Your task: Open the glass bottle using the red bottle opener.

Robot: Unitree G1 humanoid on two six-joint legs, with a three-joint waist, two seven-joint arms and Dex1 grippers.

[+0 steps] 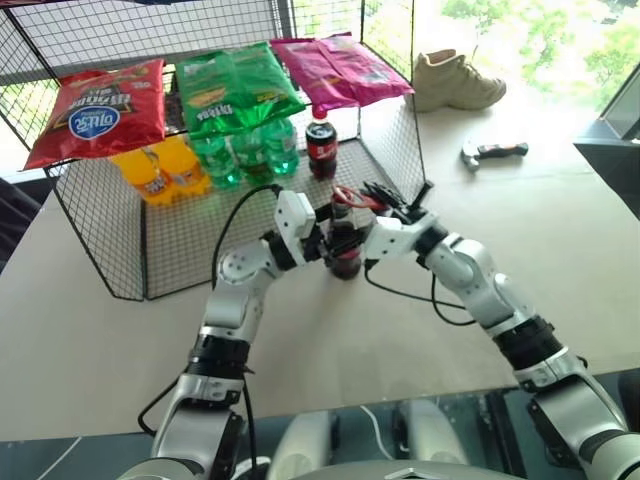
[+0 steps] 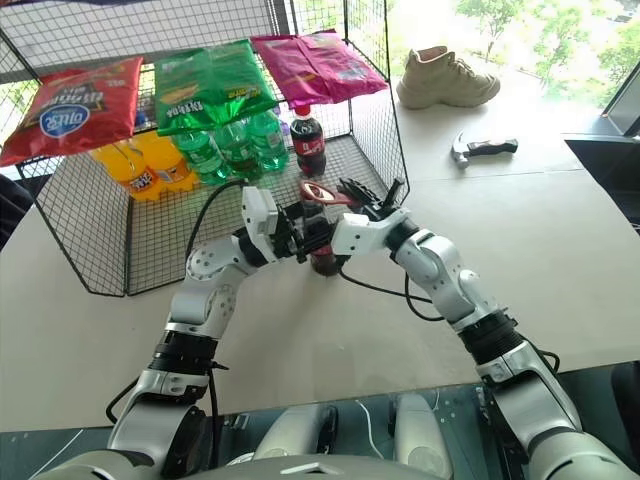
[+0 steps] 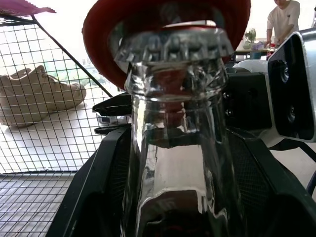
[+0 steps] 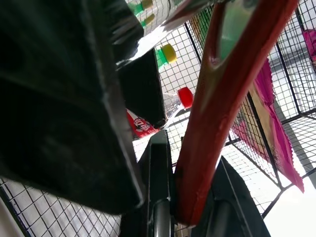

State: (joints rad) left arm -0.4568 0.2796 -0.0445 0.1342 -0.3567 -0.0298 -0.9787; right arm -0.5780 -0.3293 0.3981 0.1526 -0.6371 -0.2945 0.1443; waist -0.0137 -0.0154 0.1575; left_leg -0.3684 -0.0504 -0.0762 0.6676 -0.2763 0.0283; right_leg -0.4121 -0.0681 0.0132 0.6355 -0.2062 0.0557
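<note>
Bright daylight pours in from the windows at the far right, washing them out. The counter is evenly lit with soft shadows. In the left wrist view the glass bottle glints, background overexposed.

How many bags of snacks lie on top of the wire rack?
3, in a row: red crinkly snack bag at the left, green snack bag in the middle, pink snack bag at the right.

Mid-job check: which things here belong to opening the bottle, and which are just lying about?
In the job:
glass bottle, held by left gripper
red bottle opener, in right gripper, over the cap

Lying about:
plastic cola bottle
green bottles
orange bottles
snack bags
shoe
hammer
</note>
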